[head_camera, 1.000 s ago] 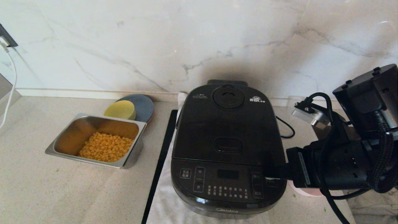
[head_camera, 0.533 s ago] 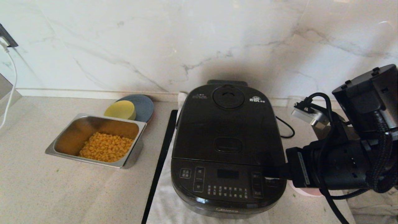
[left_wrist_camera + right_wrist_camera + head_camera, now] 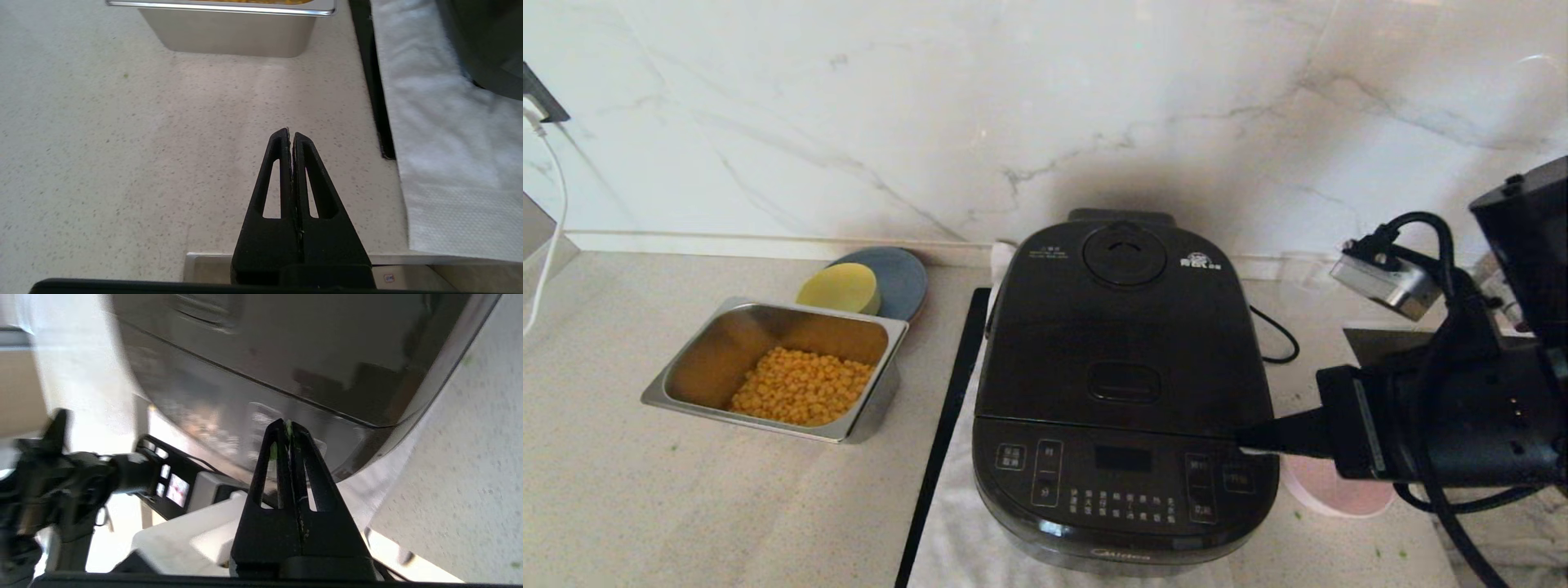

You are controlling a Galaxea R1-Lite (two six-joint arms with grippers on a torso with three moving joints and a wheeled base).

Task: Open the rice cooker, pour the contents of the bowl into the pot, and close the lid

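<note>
The black rice cooker (image 3: 1123,384) stands mid-counter with its lid (image 3: 1123,327) down, so the pot is hidden. My right gripper (image 3: 1245,441) is shut and empty, its tip at the front right corner of the cooker, just above the button panel. In the right wrist view the right gripper (image 3: 289,424) has green bits stuck at its tips, close to the cooker's glossy side (image 3: 286,355). The bowl (image 3: 1335,490), pink inside, sits right of the cooker, half under the right arm; its contents are out of view. My left gripper (image 3: 291,132) is shut over bare counter.
A steel tray (image 3: 894,327) of corn kernels sits left of the cooker, with a yellow dish (image 3: 840,287) on a blue plate (image 3: 903,278) behind it. A white cloth (image 3: 964,539) lies under the cooker. A power cord (image 3: 1278,335) runs behind right. The marble wall is close behind.
My right arm has drawn back to the right, away from the cooker's panel, and more of the bowl now shows. The lid stays down.
</note>
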